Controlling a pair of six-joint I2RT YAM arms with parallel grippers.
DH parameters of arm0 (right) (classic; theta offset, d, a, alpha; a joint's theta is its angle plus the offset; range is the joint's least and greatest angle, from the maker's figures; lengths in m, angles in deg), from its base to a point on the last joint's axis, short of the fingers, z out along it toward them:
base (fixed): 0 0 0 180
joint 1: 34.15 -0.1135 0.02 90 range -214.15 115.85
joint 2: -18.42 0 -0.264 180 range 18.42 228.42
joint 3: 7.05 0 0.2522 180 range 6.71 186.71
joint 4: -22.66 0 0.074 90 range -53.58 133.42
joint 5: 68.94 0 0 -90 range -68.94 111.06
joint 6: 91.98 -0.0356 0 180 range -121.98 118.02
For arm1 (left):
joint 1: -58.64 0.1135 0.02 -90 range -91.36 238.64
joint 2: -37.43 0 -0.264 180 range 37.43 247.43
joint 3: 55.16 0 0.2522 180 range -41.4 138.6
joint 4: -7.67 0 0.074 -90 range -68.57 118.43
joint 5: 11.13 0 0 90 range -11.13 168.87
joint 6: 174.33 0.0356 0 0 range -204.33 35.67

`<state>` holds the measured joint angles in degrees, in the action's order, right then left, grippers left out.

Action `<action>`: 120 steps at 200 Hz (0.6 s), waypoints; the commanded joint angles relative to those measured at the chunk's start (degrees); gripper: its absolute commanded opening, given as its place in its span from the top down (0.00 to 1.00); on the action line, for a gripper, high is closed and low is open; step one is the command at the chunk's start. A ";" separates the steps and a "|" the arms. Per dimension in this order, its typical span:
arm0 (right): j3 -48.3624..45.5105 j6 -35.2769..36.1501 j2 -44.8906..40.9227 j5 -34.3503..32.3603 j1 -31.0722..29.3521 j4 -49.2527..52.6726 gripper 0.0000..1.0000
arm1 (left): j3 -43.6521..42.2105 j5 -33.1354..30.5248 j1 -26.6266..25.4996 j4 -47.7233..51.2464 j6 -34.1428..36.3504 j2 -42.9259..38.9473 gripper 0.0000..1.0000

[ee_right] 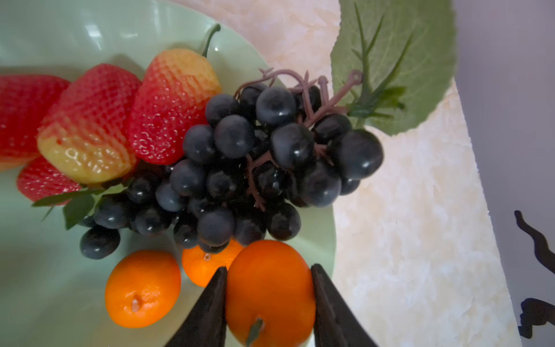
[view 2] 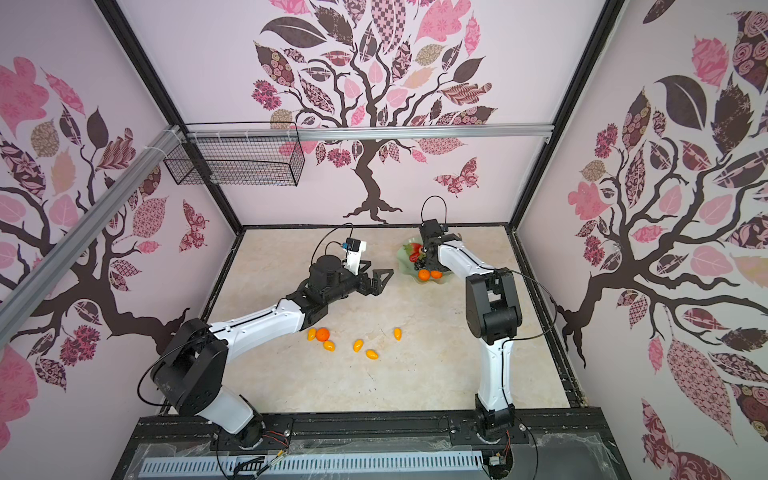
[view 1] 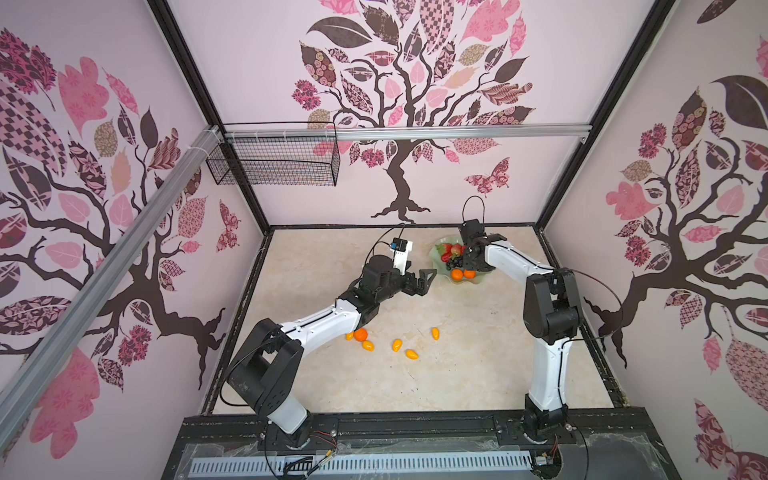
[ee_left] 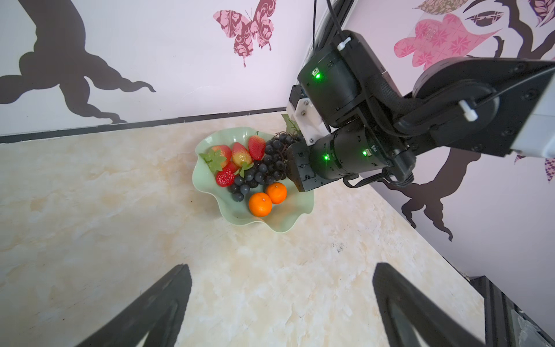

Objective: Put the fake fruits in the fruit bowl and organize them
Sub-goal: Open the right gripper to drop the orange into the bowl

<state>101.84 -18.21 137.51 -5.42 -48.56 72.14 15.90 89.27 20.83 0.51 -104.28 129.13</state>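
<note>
The fruit bowl (ee_left: 204, 183) is seen at the far right of the table (view 1: 457, 374), near the back wall. Strawberries (ee_left: 240, 154), a grape bunch (ee_right: 270, 156) and two tangerines (ee_left: 260, 204) are gathered in it, and the bunch's leaf (ee_right: 396, 60) is hung out past the rim. A third tangerine (ee_right: 270, 300) is clamped between the fingers of the right gripper (ee_right: 268, 267) at the bowl's edge, beside the grapes; whether it rests on the bowl cannot be told. The left gripper (view 1: 424, 281) is held wide open and empty over bare table, just short of the bowl. A loose tangerine (view 1: 360, 334) and five kumquats (view 1: 397, 344) are scattered on the table by the left forearm. Small white marks are seen beside the green lights on the right arm (ee_left: 345, 84) (too small to be read).
</note>
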 commanded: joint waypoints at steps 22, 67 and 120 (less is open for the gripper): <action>3.61 -0.09 3.98 -2.35 0.42 2.53 0.60 | -0.77 -0.72 0.00 -0.56 0.32 -1.35 0.01; 3.73 -0.55 3.87 -1.82 0.44 2.77 0.46 | -0.01 -0.63 0.01 0.97 0.61 -1.31 0.01; 4.10 -0.63 1.62 -0.53 0.44 2.77 0.41 | 0.69 -1.21 0.09 2.63 1.20 -1.65 0.01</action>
<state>103.85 -18.47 139.19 -6.23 -48.52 73.52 15.92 88.94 20.83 1.99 -103.95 129.13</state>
